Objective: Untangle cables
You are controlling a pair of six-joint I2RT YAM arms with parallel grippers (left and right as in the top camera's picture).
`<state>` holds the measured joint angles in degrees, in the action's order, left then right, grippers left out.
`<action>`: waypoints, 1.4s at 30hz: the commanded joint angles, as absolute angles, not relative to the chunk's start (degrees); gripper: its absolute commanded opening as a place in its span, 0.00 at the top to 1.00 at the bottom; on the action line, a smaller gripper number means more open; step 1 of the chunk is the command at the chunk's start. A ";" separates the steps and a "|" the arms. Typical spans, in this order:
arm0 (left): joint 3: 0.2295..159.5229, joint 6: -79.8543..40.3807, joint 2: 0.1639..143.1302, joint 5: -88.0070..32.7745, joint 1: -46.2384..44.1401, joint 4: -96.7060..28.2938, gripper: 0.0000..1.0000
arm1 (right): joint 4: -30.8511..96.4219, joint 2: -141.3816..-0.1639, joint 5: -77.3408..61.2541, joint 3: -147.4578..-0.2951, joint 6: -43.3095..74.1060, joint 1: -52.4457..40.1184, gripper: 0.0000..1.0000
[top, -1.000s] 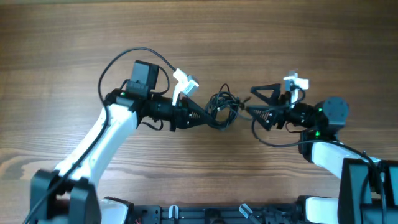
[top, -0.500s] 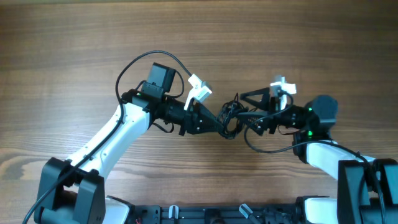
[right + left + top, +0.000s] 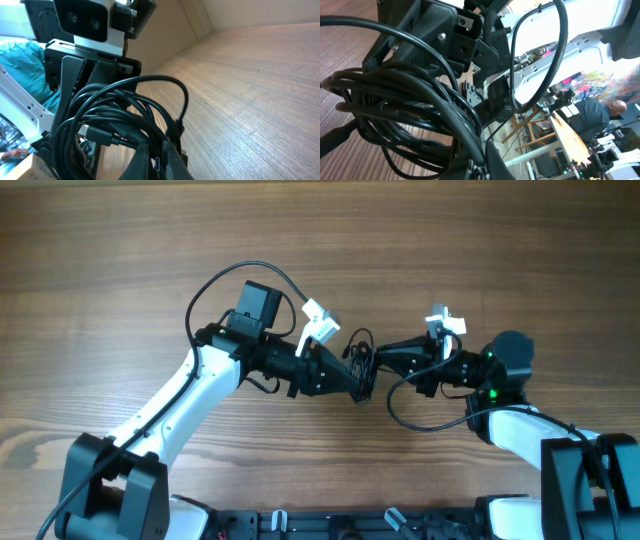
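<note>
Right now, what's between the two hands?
Only the knotted cables, gripped by the left hand and right hand from either side. The overhead view shows it.

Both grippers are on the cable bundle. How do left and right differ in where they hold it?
The left gripper reaches in from the bundle's left and bites low on the cables; the right gripper reaches in from the right and bites higher. The left arm and the right arm are stretched about equally far out. Both are shut on the cables, coiled between them.
</note>
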<state>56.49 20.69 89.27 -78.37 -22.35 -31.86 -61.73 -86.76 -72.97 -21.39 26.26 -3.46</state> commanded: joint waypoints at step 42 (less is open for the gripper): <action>56.47 17.50 89.23 -76.14 -23.20 -31.68 0.82 | -58.78 -86.46 -56.34 -22.06 25.85 -6.94 0.96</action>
<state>56.51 17.50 89.27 -77.56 -24.47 -31.20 -58.65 -86.76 -61.39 -21.37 15.44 -9.39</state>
